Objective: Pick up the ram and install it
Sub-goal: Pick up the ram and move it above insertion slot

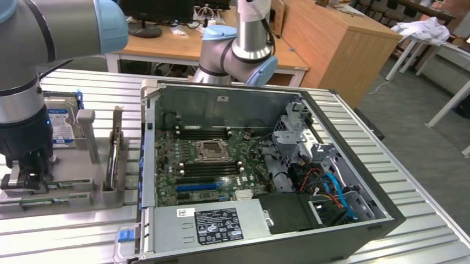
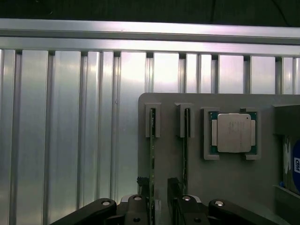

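The hand (image 2: pixel 156 194), only partly open and pinching nothing, straddles the ram (image 2: pixel 152 159), which stands on edge in a grey holder (image 2: pixel 211 187) on the tabletop (image 2: pixel 70 140), its long axis running along the gap between the fingers (image 2: pixel 172 190).

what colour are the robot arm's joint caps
Light blue joint caps, clearest in the exterior view.

From above, at middle range, we look obliquely down on the computer case (image 1: pixel 213 102) and table (image 1: pixel 74 234). The wrist view faces straight down, close up. Both views share the grey holder (image 1: pixel 74 187) (image 2: pixel 225 187).
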You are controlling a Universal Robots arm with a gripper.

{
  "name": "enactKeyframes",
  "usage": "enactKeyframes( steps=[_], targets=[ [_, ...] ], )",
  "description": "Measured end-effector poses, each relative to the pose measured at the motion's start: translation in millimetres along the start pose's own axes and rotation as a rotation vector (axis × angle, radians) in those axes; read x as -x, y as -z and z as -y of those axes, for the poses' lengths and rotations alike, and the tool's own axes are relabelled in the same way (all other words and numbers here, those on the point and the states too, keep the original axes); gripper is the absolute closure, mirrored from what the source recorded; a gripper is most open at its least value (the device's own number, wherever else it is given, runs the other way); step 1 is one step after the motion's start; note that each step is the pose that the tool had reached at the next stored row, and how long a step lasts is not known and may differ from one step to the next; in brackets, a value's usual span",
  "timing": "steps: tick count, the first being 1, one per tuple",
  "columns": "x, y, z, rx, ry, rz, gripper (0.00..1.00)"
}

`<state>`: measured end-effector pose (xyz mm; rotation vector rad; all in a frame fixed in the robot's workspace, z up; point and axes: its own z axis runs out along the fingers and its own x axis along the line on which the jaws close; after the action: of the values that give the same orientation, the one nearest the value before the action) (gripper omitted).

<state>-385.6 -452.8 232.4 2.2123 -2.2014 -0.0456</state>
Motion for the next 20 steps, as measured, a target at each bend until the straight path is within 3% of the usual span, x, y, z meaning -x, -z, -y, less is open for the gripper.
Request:
enactKeyframes(
  steps=[20],
  targets=[
    [-0.1, -14.5, 0.5, 0.0002, 0.0, -0.0002, 0.71]
  ],
)
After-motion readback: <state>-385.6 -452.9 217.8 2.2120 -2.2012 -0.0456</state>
